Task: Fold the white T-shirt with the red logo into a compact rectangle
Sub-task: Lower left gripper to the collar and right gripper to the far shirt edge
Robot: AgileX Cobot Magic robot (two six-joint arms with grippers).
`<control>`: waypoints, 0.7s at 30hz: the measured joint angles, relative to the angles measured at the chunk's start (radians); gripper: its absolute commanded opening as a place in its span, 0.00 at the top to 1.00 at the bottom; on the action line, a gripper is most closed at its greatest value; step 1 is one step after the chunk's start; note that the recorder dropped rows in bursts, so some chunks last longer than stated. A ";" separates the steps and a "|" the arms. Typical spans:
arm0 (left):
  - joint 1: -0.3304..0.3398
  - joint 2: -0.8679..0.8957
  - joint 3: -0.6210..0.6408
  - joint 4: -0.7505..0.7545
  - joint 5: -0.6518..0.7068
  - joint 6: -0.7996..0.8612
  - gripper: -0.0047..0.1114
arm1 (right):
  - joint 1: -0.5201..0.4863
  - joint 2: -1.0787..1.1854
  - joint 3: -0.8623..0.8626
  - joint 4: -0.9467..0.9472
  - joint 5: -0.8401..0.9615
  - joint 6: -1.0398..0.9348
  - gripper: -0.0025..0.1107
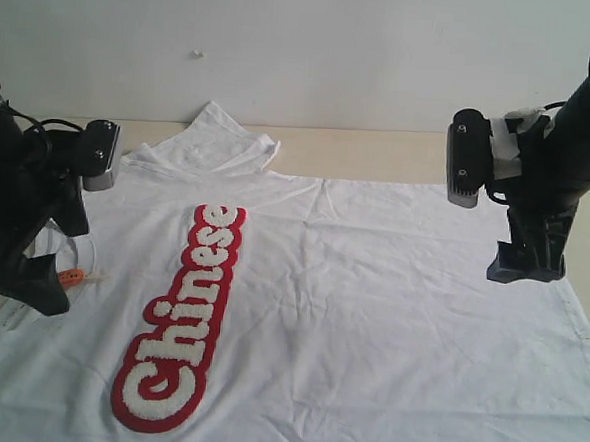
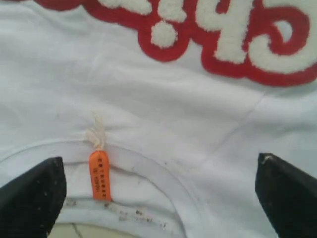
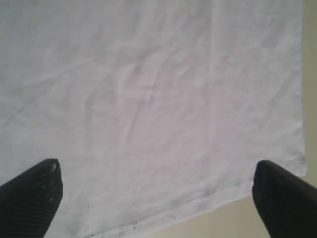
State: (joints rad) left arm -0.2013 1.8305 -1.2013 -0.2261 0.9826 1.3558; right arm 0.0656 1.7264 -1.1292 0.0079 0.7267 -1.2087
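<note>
The white T-shirt [image 1: 369, 316] lies flat across the table, its red-outlined "Chinese" lettering [image 1: 184, 319] running up the left half. A small orange neck tag [image 1: 70, 276] marks the collar at the left edge. My left gripper [image 1: 33, 280] hovers open over the collar; in the left wrist view the orange tag [image 2: 99, 175] and the collar seam [image 2: 163, 178] lie between its wide-set fingertips [image 2: 34, 196]. My right gripper [image 1: 526, 265] hangs open above the shirt's right hem; the hem edge [image 3: 198, 206] shows between its fingertips [image 3: 285, 198]. Nothing is held.
One sleeve [image 1: 225, 142] is bunched toward the back wall. The tan tabletop [image 1: 379, 156] shows behind the shirt and past the hem [image 3: 233, 223]. The shirt's front part runs out of the exterior view.
</note>
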 measured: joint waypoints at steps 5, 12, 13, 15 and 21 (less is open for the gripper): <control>0.000 0.019 0.000 0.252 0.002 0.000 0.06 | 0.000 0.000 0.000 -0.031 0.028 -0.007 0.07; 0.000 0.055 0.000 0.410 -0.064 0.000 0.06 | 0.000 0.013 0.000 -0.101 -0.017 0.002 0.07; 0.000 0.055 0.000 0.404 -0.083 0.000 0.06 | 0.000 0.025 0.000 -0.108 -0.016 0.003 0.07; 0.000 0.055 0.000 0.381 -0.107 0.000 0.06 | -0.005 0.047 0.000 -0.097 0.002 -0.009 0.07; 0.000 0.055 0.000 0.352 -0.118 0.007 0.06 | -0.066 0.084 0.000 0.157 0.111 -0.185 0.07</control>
State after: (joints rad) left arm -0.2013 1.8858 -1.2013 0.1256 0.8645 1.3624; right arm 0.0000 1.8099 -1.1292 0.1646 0.8376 -1.3939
